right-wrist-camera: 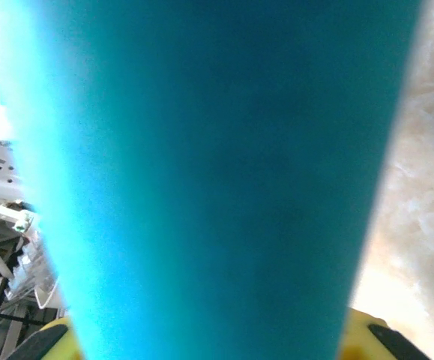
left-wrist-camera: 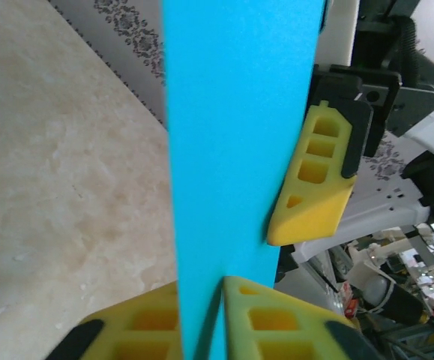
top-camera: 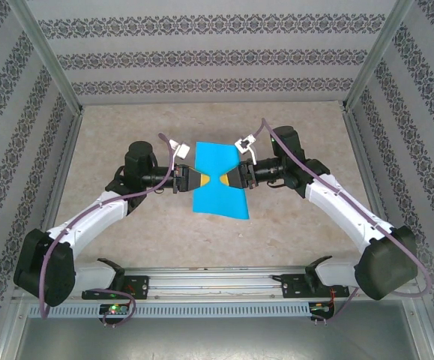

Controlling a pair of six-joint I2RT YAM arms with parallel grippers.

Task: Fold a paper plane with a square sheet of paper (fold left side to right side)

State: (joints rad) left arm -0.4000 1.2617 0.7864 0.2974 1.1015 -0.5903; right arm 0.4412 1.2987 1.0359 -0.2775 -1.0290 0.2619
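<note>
The square sheet of paper (top-camera: 218,161) is turquoise-blue and hangs above the table's middle, pinched in at its waist from both sides. My left gripper (top-camera: 205,181) comes in from the left and is shut on it. In the left wrist view its yellow fingertips (left-wrist-camera: 276,300) meet on the sheet (left-wrist-camera: 235,112). My right gripper (top-camera: 227,180) comes in from the right, with the sheet between its fingers. One of those fingers (left-wrist-camera: 314,187) lies against the sheet's right side. Up close in the right wrist view the paper (right-wrist-camera: 217,180) hides the jaws, with just a yellow finger (right-wrist-camera: 363,334) at each bottom corner.
The beige marbled table (top-camera: 127,225) lies below the paper. Patterned walls and metal frame posts (top-camera: 48,67) close in the back and sides. A rail with the arm bases (top-camera: 217,281) runs along the near edge.
</note>
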